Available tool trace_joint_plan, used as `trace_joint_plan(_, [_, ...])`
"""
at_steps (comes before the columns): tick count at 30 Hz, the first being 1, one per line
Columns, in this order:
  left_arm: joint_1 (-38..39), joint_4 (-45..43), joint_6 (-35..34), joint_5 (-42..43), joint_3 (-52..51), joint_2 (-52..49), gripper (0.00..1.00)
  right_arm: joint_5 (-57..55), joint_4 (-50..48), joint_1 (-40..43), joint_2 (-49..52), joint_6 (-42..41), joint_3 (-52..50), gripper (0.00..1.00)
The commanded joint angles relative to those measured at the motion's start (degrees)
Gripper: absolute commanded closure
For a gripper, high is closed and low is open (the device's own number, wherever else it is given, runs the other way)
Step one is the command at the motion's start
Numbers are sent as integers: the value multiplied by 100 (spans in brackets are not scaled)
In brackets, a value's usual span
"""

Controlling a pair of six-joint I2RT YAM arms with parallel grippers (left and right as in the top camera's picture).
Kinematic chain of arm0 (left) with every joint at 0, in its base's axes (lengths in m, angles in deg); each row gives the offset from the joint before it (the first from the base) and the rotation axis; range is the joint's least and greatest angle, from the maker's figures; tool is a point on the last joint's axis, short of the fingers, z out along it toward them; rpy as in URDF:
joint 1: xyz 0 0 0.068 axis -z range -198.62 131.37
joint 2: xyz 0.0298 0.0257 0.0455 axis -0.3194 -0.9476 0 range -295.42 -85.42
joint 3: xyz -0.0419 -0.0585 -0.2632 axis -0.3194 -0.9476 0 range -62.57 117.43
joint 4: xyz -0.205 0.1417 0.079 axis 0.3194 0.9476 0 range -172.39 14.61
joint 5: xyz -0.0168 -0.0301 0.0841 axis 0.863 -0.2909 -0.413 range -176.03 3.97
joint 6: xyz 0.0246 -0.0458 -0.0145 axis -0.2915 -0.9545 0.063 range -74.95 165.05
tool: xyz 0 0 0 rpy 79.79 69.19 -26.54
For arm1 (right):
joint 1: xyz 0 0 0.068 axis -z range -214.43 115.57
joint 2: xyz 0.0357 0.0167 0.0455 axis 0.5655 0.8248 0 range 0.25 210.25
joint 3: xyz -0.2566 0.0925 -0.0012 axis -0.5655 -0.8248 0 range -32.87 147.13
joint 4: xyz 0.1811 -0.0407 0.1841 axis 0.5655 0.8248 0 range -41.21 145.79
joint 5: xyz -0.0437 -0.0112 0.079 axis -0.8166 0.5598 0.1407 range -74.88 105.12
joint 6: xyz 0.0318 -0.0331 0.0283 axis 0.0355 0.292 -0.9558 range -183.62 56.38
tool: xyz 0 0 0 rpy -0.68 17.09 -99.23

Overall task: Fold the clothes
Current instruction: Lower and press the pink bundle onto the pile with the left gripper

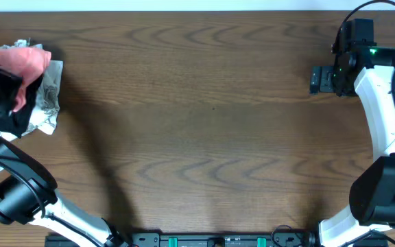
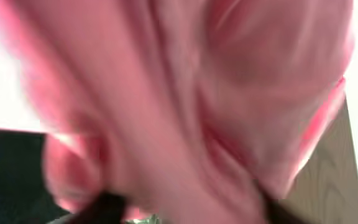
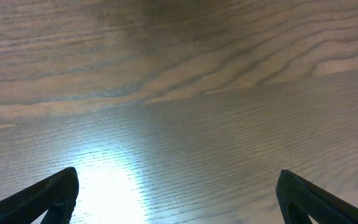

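The clothes are a salmon-pink bunch at the far left edge of the table, between the fingers of my left gripper. In the left wrist view the pink fabric is blurred and fills almost the whole frame. It lies between the two dark fingers of the left gripper, which stand well apart; whether they pinch it is unclear. No lettering shows. My right gripper hovers at the far right over bare wood. In the right wrist view it is open with nothing between its fingers.
A crumpled grey-white cloth and a black one lie under and beside the pink bunch at the left edge. The brown wooden table stretches between both arms. The arm bases stand along the front edge.
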Motion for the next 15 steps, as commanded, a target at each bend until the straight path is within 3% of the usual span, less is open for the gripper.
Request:
trace_joint_plan(1, [39, 17, -136, 540, -17, 109, 89, -57, 4, 20, 17, -92, -20, 1])
trace_joint_plan(2, [39, 13, -302, 745, -17, 129, 93, -57, 4, 20, 17, -92, -20, 1])
trace_joint_plan(6, [50, -31, -713, 1556, -17, 201, 94, -57, 4, 20, 17, -92, -20, 1])
trace_joint_plan(9, [74, 26, -761, 1569, -17, 210, 94, -57, 4, 20, 17, -92, -20, 1])
trace_joint_plan(11, [72, 125, -743, 1486, -17, 208, 85, -59, 4, 20, 17, -92, -20, 1])
trace_joint_plan(15, [66, 164, -745, 1449, -17, 243, 52, -59, 4, 20, 17, -92, -20, 1])
